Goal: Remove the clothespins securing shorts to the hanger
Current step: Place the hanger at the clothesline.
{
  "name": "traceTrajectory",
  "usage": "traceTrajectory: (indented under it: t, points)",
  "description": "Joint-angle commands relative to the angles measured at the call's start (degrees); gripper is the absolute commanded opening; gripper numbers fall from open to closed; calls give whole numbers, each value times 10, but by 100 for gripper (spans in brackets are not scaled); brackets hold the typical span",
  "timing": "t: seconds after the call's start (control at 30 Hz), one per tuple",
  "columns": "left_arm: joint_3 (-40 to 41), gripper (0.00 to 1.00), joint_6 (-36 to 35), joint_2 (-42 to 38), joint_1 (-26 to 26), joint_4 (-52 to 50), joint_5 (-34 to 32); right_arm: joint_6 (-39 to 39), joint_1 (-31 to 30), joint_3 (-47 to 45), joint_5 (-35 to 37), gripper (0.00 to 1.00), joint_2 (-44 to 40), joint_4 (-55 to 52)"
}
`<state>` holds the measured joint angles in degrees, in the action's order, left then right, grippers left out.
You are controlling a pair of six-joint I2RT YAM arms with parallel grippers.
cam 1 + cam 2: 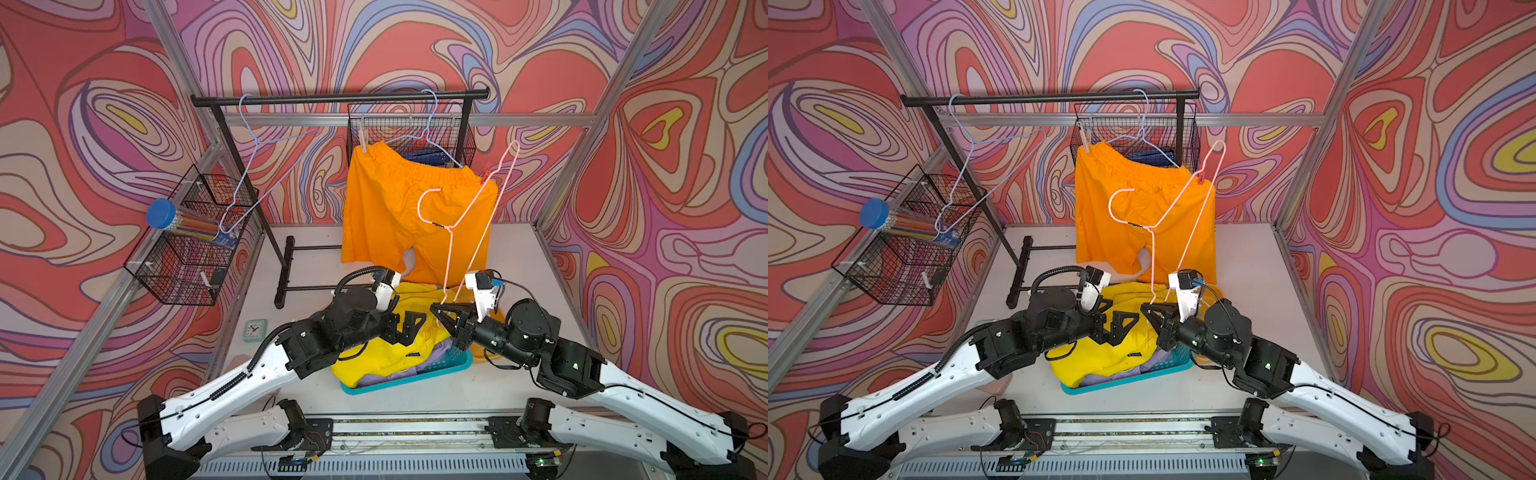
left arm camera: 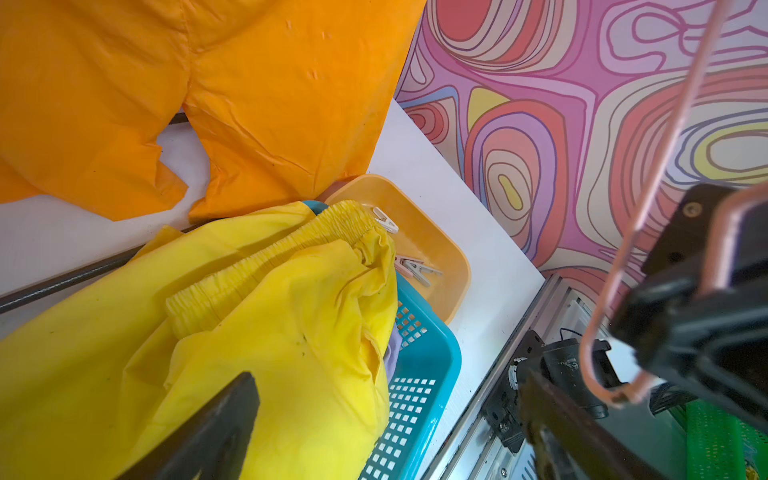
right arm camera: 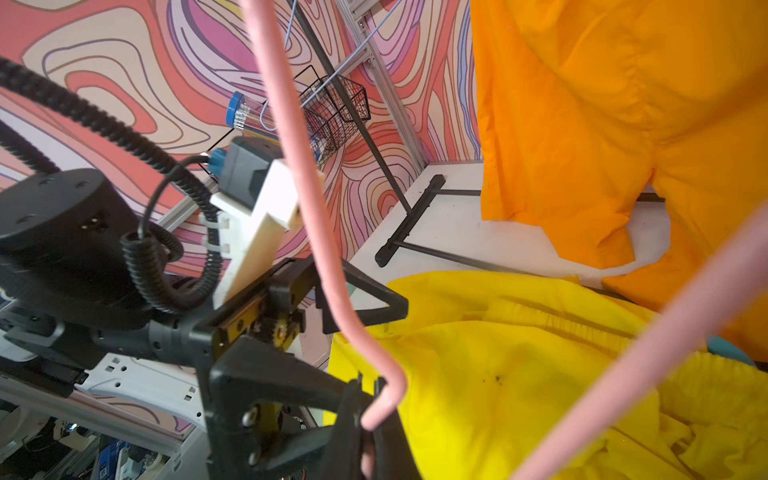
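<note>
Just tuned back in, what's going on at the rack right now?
The right gripper is shut on a corner of the bare pink hanger, holding it up in front of the orange shorts. The left gripper is open above the yellow shorts, heaped in the teal basket. The orange shorts hang from the rack, a beige clothespin and a red clothespin at the waistband. Loose clothespins lie in the orange tray.

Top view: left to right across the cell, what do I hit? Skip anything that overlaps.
blue-lidded tube → clock → left gripper, fingers open → right gripper, fingers shut on the pink hanger. Overlapping items left out.
</note>
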<state>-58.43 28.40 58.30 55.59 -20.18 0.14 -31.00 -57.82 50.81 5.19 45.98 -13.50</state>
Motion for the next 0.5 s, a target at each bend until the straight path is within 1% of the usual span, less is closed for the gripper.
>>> traceTrajectory:
  t: [0.0,0.1,0.23,0.47]
  points:
    - [10,100,-21,-5,9,-27,4,-17,2,13,25,0,9,16]
    - [20,100,-23,-3,27,-6,17,-42,1,19,28,0,24,32]
    - [40,100,-15,-2,48,46,34,-82,1,16,46,0,38,55]
    - [72,100,-5,-7,60,134,45,-124,1,-4,63,0,33,87]
